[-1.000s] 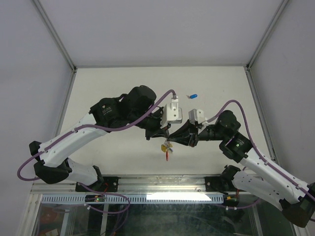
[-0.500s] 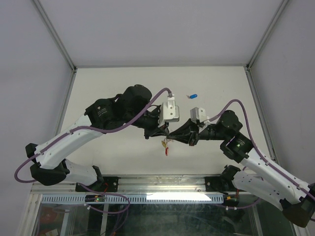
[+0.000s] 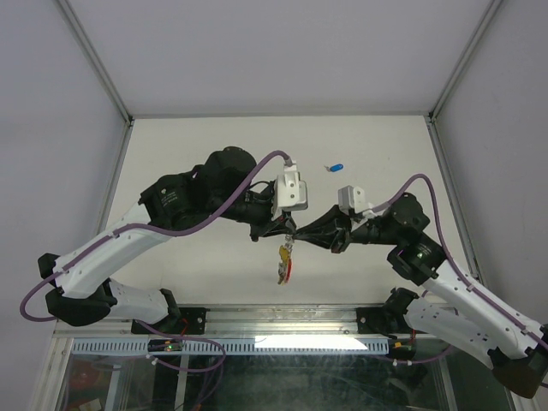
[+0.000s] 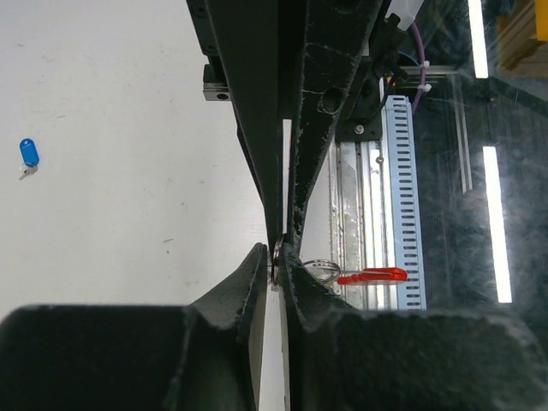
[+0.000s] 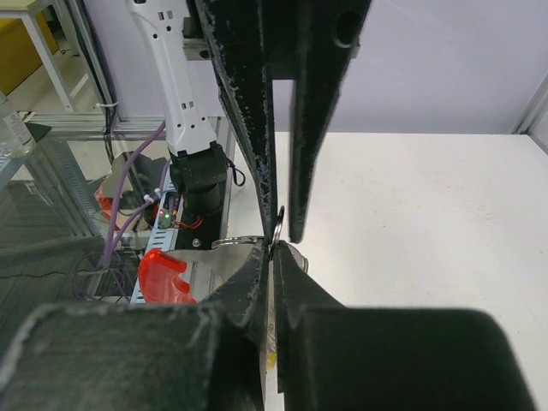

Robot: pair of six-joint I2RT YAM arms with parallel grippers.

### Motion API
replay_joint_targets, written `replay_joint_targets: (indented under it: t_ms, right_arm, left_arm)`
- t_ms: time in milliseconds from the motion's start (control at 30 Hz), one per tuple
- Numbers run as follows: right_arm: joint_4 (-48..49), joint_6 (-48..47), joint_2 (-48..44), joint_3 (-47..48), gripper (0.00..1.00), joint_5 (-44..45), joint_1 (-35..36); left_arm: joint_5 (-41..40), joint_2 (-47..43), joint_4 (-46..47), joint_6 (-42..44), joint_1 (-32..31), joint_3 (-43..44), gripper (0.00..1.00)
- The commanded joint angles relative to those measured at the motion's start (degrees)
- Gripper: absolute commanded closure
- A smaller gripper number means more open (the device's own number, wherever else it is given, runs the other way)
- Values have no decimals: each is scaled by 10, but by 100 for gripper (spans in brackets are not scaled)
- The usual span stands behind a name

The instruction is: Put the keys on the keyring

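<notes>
White table [image 3: 385, 145], grey walls [image 3: 282, 51] (blue key [image 3: 335, 166] apart).

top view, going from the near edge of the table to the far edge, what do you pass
hanging keys → left gripper and right gripper, level with each other, tips meeting at the keyring → blue key
</notes>
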Motion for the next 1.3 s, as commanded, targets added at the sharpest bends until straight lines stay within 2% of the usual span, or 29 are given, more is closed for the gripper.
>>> replay_joint_targets:
  t_ms: [0, 367, 567, 633, 900, 1267]
  right_arm:
    - [20, -8, -17, 38, 100, 6, 5]
    - [92, 4, -18, 14, 100, 7, 6]
    - [109, 4, -22, 6, 100, 7, 7]
    - [114, 41, -24, 5, 100, 33, 7]
    - [127, 49, -31, 3, 100, 43, 8]
    - [181, 75, -47, -8, 100, 39, 9]
  left_arm:
    - [5, -21, 47, -4, -2, 4, 85]
    - [31, -31, 75, -13, -3, -6, 72]
    - [51, -65, 121, -27, -3, -26, 58]
    - [59, -75, 133, -32, -3, -34, 55]
    - [75, -100, 156, -43, -3, -61, 54]
    - [43, -107, 192, -60, -3, -84, 53]
